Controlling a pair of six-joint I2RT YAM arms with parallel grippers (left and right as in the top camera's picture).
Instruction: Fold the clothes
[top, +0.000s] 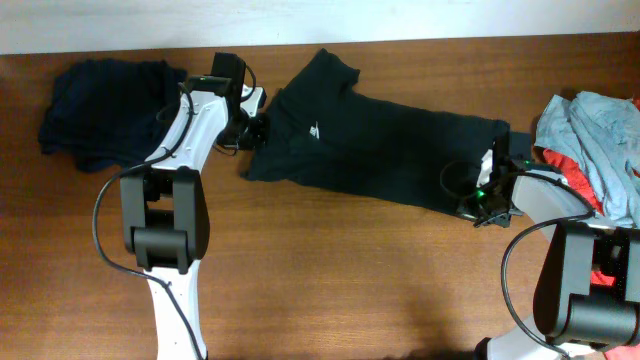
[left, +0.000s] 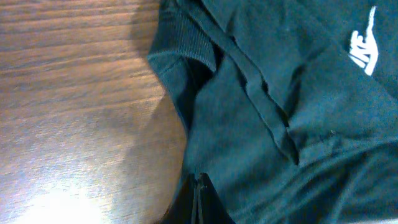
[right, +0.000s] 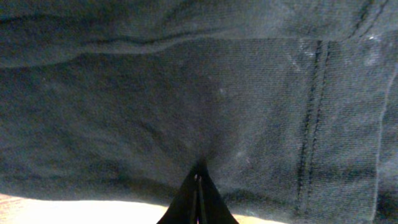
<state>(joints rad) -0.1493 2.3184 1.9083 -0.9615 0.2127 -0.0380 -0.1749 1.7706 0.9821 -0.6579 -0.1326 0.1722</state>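
Note:
A black short-sleeved T-shirt (top: 380, 140) lies stretched across the middle of the table, its small white chest logo (top: 315, 130) toward the left. My left gripper (top: 252, 132) is at the shirt's left edge below the collar. In the left wrist view the left gripper (left: 199, 180) is shut, with the T-shirt (left: 280, 93) edge running into its tips and the logo (left: 365, 46) at the upper right. My right gripper (top: 472, 200) is at the shirt's right end. The right wrist view shows the right gripper (right: 199, 177) shut on puckered T-shirt (right: 186, 93) fabric just above the hem.
A crumpled dark navy garment (top: 100, 110) lies at the back left. At the far right edge is a pile with a grey-blue garment (top: 600, 125) over a red one (top: 572, 170). Bare wooden table (top: 350, 280) fills the front.

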